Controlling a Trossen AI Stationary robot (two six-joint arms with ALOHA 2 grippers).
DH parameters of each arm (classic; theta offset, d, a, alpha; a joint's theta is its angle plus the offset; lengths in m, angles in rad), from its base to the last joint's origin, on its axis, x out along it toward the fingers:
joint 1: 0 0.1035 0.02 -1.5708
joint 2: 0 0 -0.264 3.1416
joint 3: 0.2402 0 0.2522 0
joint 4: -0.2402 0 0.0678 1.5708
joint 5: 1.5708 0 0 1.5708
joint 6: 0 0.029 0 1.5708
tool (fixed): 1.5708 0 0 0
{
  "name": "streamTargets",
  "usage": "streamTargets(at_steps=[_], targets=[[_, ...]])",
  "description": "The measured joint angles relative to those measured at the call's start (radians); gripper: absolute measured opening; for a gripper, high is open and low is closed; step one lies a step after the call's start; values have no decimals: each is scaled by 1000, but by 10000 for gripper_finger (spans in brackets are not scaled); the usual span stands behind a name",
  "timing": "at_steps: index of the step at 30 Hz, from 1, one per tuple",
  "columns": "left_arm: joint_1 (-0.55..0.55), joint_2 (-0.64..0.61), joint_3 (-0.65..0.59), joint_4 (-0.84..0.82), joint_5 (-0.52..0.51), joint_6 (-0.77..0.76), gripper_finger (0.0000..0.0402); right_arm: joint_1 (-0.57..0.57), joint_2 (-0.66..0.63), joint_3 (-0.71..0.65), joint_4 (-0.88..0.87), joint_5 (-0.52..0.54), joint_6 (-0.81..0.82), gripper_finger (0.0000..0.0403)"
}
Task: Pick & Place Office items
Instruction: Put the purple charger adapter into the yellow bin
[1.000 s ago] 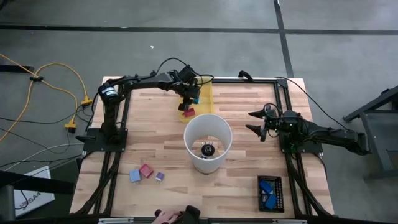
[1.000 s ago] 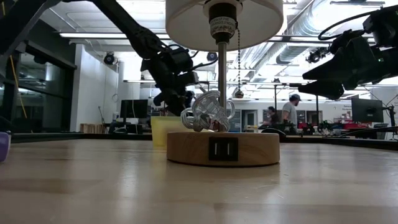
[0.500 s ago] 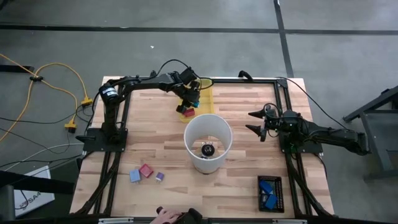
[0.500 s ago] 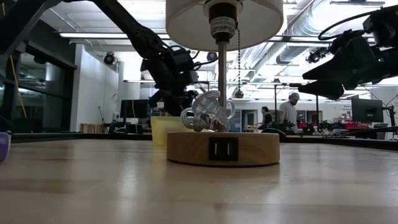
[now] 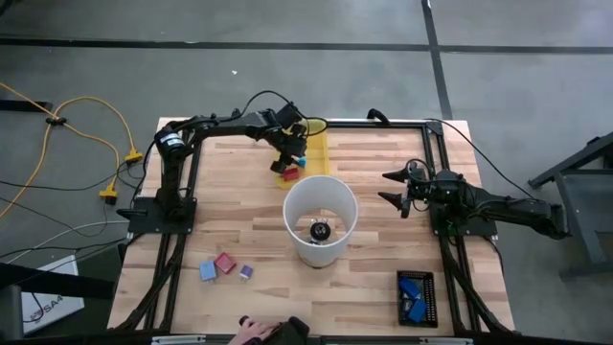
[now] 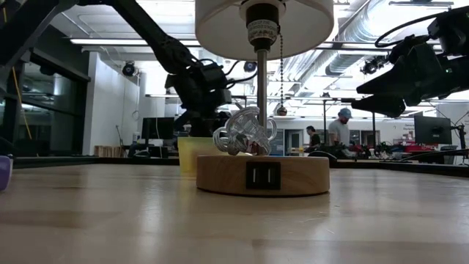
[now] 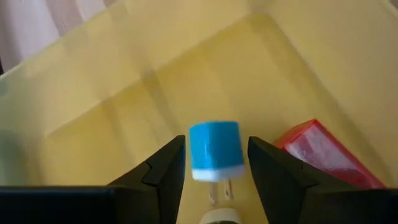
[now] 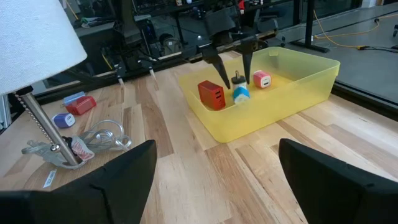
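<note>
Two dark jointed arms trailing black cables, each ending in two tapered black fingers.

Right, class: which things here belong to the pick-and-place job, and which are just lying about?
Job: cyan plug, red block, pink cube, yellow tray, three table blocks, bright-blue pieces, left hand.
Lying about: lamp, clear coiled cord, idle right hand.
</note>
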Motion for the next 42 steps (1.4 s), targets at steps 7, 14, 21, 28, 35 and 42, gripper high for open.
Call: streamTargets(at_steps=[7, 14, 21, 28, 35, 42], targets=[[0, 0, 0, 2, -1, 0, 168, 0, 0, 0, 0, 0, 0, 325], [0, -1, 0, 3, -1, -1, 169, 0, 0, 0, 0, 0, 0, 325], [16, -49, 0, 3, 42, -4, 169, 0, 0, 0, 0, 0, 0, 325], [40, -127, 0, -13, 51, -9, 170, 0, 0, 0, 0, 0, 0, 325], [48, -185, 0, -58, 51, -28, 170, 0, 0, 0, 0, 0, 0, 325], [48, -192, 0, -111, 53, -76, 170, 0, 0, 0, 0, 0, 0, 325]])
